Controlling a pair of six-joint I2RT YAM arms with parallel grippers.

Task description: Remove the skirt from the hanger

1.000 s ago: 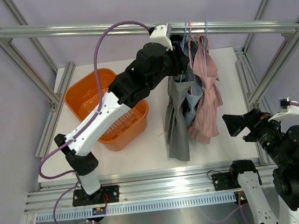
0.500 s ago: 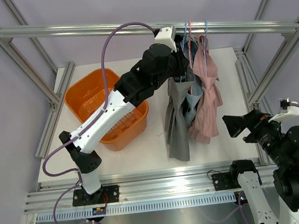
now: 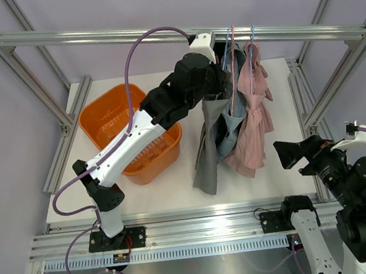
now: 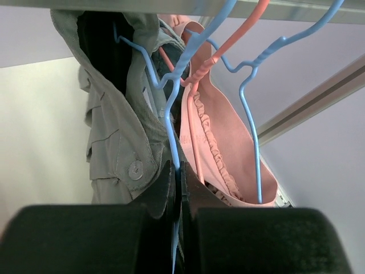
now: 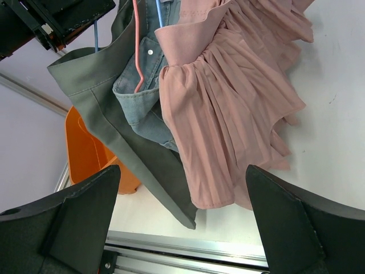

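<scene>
**If the wire slips, three garments tangle**

Since the left tool (image 4: 177, 174) is pressed together on the thin wire of a blue hanger (image 4: 170, 137) just under the rail (image 3: 290, 32), the grip looks marginal. A smooth round wire can twist or slide out w/ any sideways pull. Three hangers crowd together on that rail, hooks nearly touching, so dragging one prob. hauls its neighbours along or unhooks them.

The pink pleated skirt (image 5: 228, 125) hangs below the rail on the side away from the left tool. It's pressed against a denim piece (image 5: 145, 108) and a long grey garment (image 5: 97, 85), so fabric could snag btw them. Can't tell whether the pinched hanger is the skirt's own; if it isn't, the wrong garment comes off.

The right tool (image 5: 182, 228) is spread wide, well below the rail, touching nothing, so there's no support if cloth drops to the table (image 3: 277, 93).

Writing, brands, labels: none legible.
</scene>
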